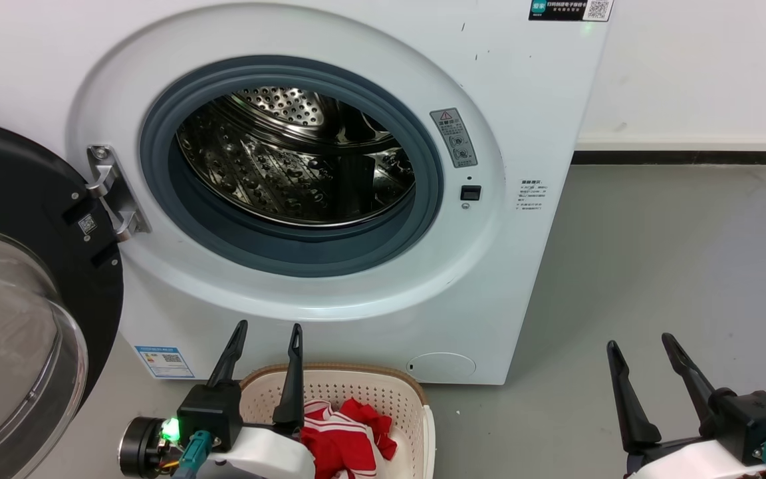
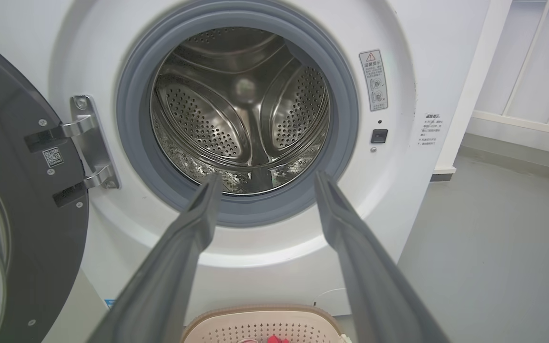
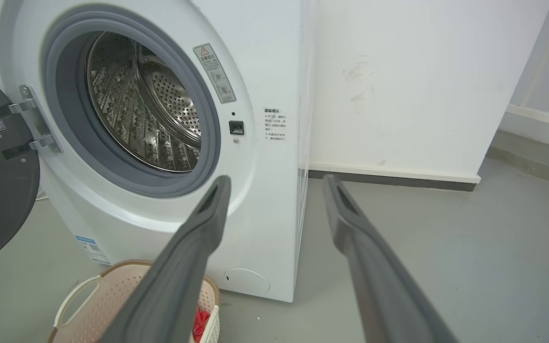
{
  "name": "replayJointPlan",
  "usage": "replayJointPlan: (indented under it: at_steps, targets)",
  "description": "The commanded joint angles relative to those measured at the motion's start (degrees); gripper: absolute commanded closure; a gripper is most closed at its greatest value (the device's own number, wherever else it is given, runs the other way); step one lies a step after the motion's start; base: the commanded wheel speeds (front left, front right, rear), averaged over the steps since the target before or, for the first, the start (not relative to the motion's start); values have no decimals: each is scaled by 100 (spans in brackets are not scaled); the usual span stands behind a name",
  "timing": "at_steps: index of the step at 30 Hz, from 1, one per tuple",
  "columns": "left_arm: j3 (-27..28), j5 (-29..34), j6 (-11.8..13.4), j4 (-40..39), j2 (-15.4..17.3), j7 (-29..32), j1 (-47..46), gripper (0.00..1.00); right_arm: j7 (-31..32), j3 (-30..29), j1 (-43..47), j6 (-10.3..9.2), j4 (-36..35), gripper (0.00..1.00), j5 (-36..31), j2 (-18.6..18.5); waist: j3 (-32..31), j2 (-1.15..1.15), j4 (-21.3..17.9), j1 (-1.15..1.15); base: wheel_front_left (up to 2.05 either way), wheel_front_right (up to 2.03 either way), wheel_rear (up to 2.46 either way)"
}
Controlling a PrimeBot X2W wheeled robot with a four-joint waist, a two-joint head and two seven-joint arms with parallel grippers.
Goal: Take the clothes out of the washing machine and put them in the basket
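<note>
From the head: left gripper (image 1: 270, 326) spread wide, holding nothing, above the basket (image 1: 370, 392) with the clothes (image 1: 346, 436) heaped inside, just before the washing machine (image 1: 542, 100), its door (image 1: 24, 199) swung aside; right gripper (image 1: 640, 340) likewise parted and empty, well to the right over the floor (image 1: 655, 253). From the left wrist: wide, empty spread toward the drum (image 2: 241, 109), basket rim and a red scrap at the bottom edge. From the right wrist: parted, nothing held, basket with red fabric at lower left.

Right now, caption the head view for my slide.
Red clothes lie in the basket before the open washer, its drum showing bare steel; left gripper and right gripper both open.
</note>
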Motion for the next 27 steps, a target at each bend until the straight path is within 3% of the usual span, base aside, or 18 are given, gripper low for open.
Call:
replayJointPlan:
  at_steps: [1,15,16,27]
  targets:
    - [25,-22,26,7,38,-5,61,0,-23,10,1,-4,-19,0,23,8,8,0,-10,0,0,0,0]
    - [0,-59,55,-37,154,33,16,0,-68,11,28,-4,11,0,115,8,55,0,9,0,0,0,0]
    - [-9,-58,50,2,144,28,6,100,-46,5,1,0,19,100,83,0,55,0,8,0,0,0,0]
    - [140,-1320,-81,148,177,167,-56,100,-39,17,-185,0,339,100,1373,-81,72,0,-9,0,0,0,0]
